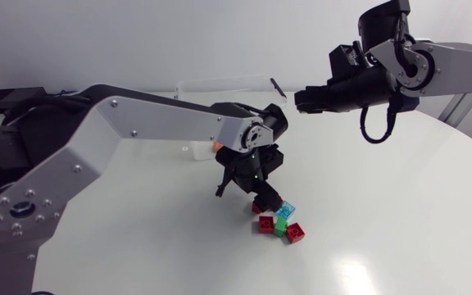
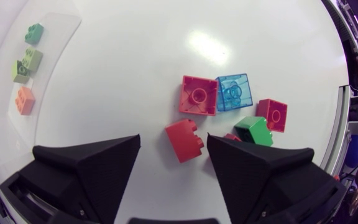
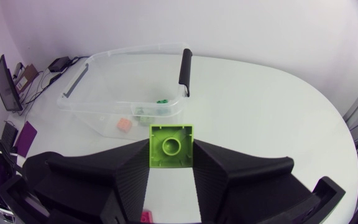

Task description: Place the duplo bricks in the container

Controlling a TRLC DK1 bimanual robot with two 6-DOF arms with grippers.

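Several duplo bricks lie in a small pile (image 1: 279, 223) on the white table. My left gripper (image 1: 256, 190) hangs just over it, open. In the left wrist view a small red brick (image 2: 184, 140) lies between the spread fingers (image 2: 98, 158), clear of one of them. Ahead of it are a big red brick (image 2: 198, 95), a clear blue brick (image 2: 234, 92), a green brick (image 2: 253, 130) and another red one (image 2: 272, 114). My right gripper (image 1: 300, 100) is raised at the back, shut on a lime green brick (image 3: 171, 140). The clear container (image 3: 129, 87) lies ahead of it.
The container (image 1: 220, 82) stands at the back behind my left arm. It holds an orange brick (image 3: 125, 126) and green ones (image 3: 161, 101). A black handle (image 3: 184, 68) sticks up at its rim. White tabletop (image 1: 400, 205) spreads to the right of the pile.
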